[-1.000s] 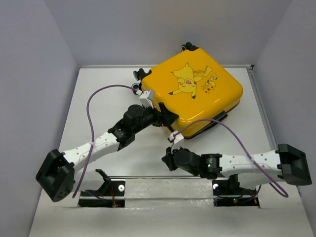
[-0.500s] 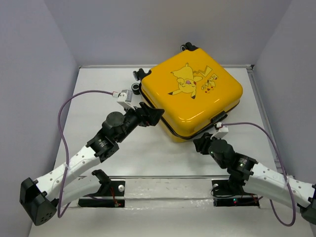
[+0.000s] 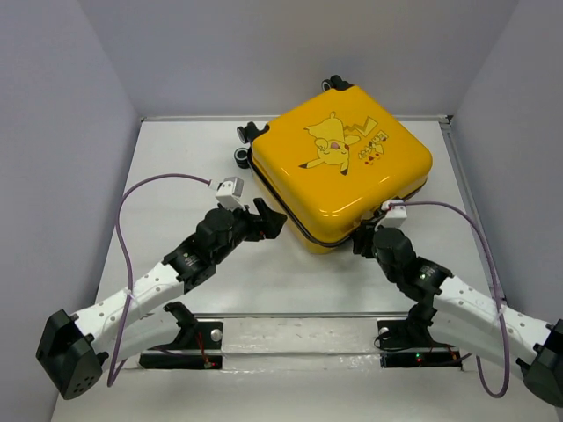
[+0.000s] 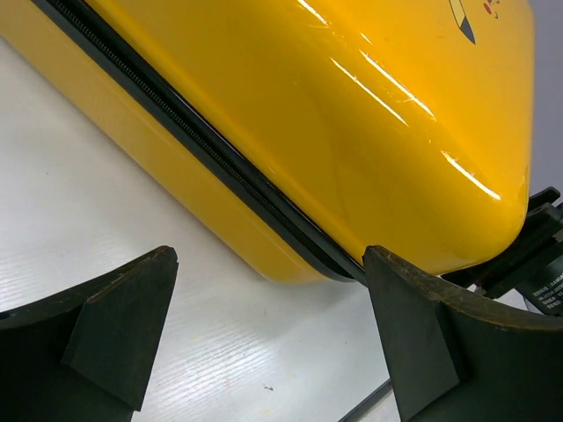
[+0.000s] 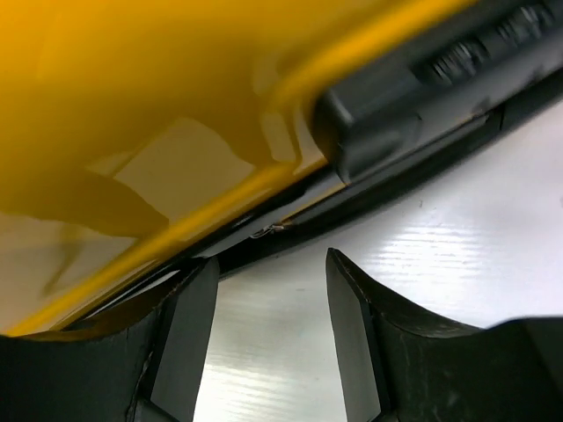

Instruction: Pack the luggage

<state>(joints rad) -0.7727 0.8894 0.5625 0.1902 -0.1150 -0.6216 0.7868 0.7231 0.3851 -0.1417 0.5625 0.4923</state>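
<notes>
The luggage is a yellow hard-shell suitcase with a Pikachu print. It lies flat and closed at the back of the table. My left gripper is open just off its near-left side. In the left wrist view, the yellow shell and black zipper trim sit beyond the left gripper, with bare table between the fingers. My right gripper is open at the near-right edge. The right wrist view shows the right gripper empty, just under the shell and a black handle block.
The white table is walled by grey panels on three sides. Black wheels stick out at the suitcase's far-left corner, with another at the back. Purple cables loop from both wrists.
My right gripper swung from the table's front middle up to the suitcase's near-right edge and opened. My left gripper drew back slightly from the suitcase's side, staying open.
</notes>
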